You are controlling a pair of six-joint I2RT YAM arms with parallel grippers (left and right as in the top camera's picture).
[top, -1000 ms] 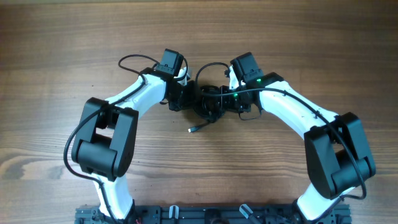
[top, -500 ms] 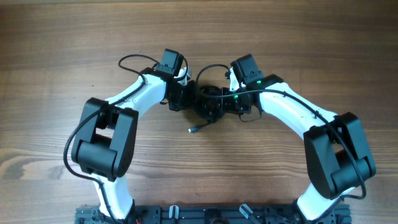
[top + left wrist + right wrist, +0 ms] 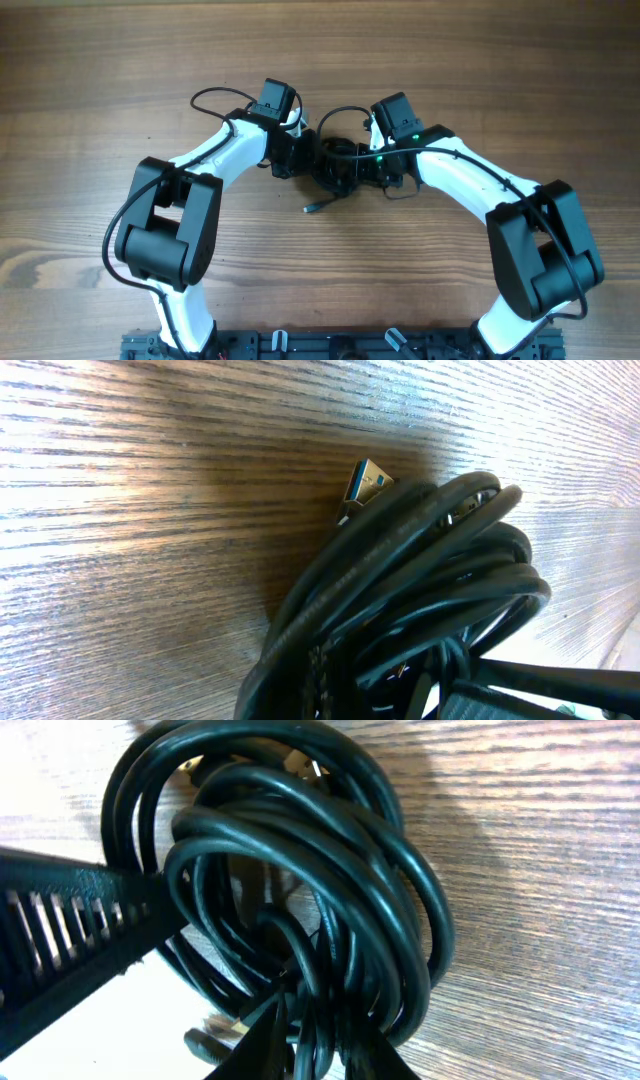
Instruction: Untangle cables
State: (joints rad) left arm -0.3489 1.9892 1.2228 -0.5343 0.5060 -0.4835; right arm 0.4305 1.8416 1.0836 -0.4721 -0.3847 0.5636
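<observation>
Bundle of cables (image 3: 335, 165) judged light, limp, springy; best hold is free plug (image 3: 309, 208) at seven o'clock; left jaws clamped on cables, right jaws unclear.

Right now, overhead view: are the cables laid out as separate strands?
No, the cables sit in one tight bunch, with only a single plug end trailing out of it.

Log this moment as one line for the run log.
stage: untangling | tangled bundle of thin black cables: on wooden table | left fingers: shut on it | right fingers: around strands
</observation>
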